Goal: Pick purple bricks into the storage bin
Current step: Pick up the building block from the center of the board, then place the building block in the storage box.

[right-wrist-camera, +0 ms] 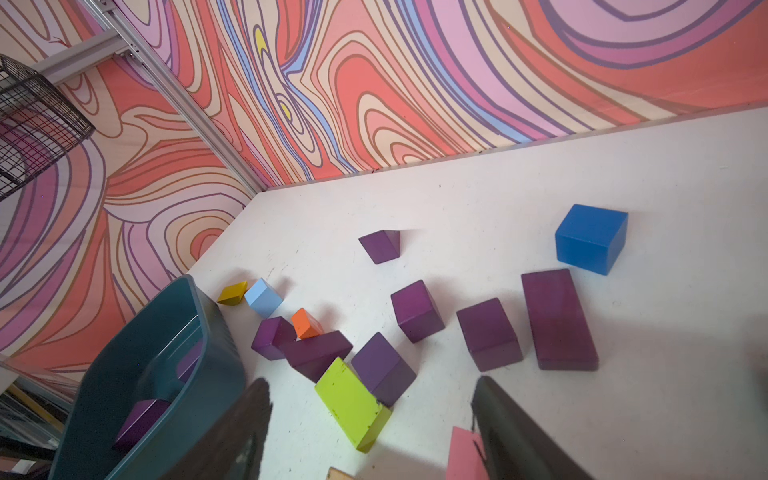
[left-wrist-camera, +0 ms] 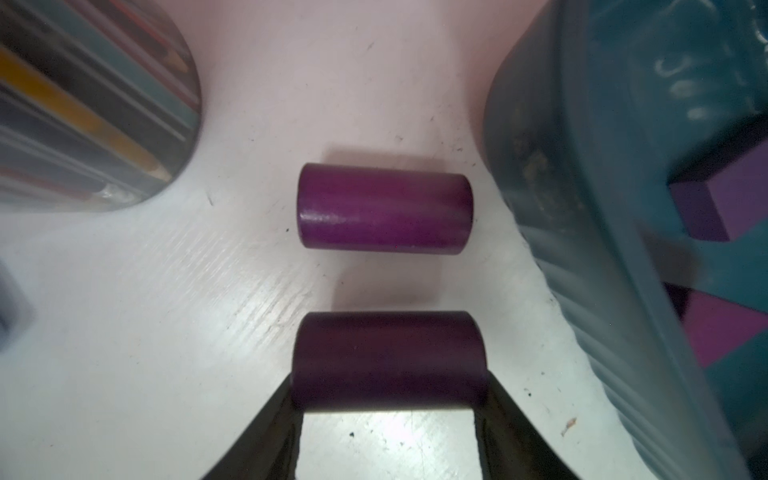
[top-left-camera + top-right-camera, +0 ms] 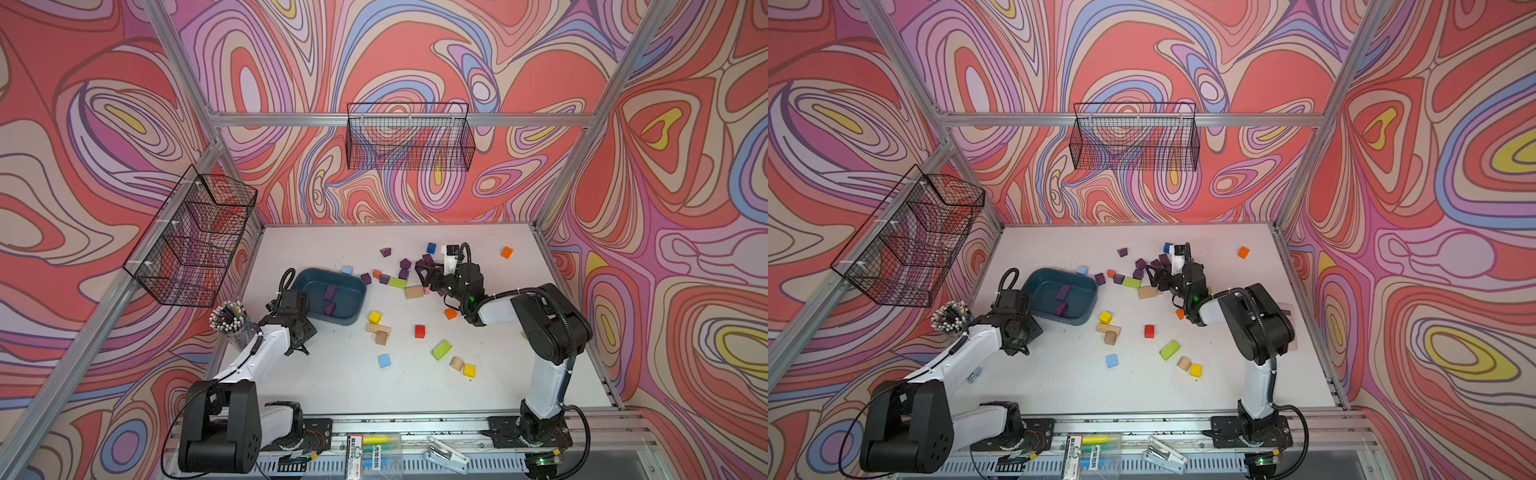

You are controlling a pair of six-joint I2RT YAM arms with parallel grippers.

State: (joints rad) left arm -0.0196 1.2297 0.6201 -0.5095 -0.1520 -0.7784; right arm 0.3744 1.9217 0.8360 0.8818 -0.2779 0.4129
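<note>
Storage bin (image 3: pixel 341 319) with two purple bricks (image 3: pixel 329 292), left jaws gripping cylinder (image 2: pixel 388 361), right jaws wide

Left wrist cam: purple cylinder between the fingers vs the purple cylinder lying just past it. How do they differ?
The gripped cylinder is clamped end to end by the left gripper; the free cylinder lies loose on the table, touched by nothing. The gripped cylinder is shaded and looks darker; the free cylinder is lit, with a glossy highlight. Shared: both purple, same shape, lying parallel, both outside the storage bin.
</note>
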